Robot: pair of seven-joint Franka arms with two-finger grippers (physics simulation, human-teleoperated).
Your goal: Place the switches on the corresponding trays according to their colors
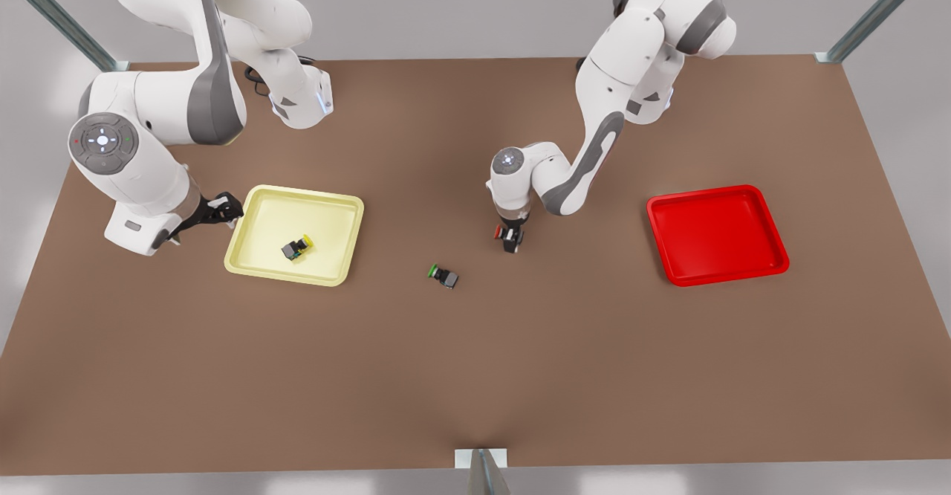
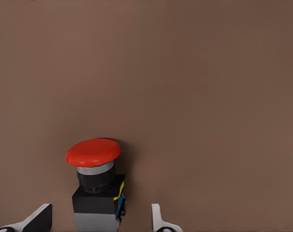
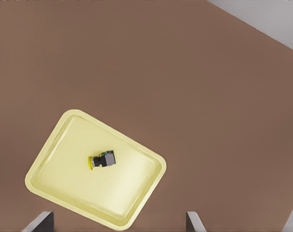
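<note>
The red switch (image 1: 505, 236) (image 2: 95, 183) lies on its side on the brown table, between the open fingers of my left gripper (image 1: 510, 242) (image 2: 100, 210), with a gap on each side. The yellow switch (image 1: 296, 248) (image 3: 102, 159) lies inside the pale yellow tray (image 1: 327, 220) (image 3: 64, 145). My right gripper (image 1: 225, 209) (image 3: 118, 215) hovers open and holds nothing at that tray's edge, on the front view's left. A green switch (image 1: 443, 276) lies on the table between the trays. The red tray (image 1: 713, 235) sits at the front view's right with nothing in it.
Metal frame posts stand at the table's far corners (image 1: 104, 60) (image 1: 836, 55) and at the middle of the near edge (image 1: 481, 465). Bare table stretches between the left gripper and the red tray.
</note>
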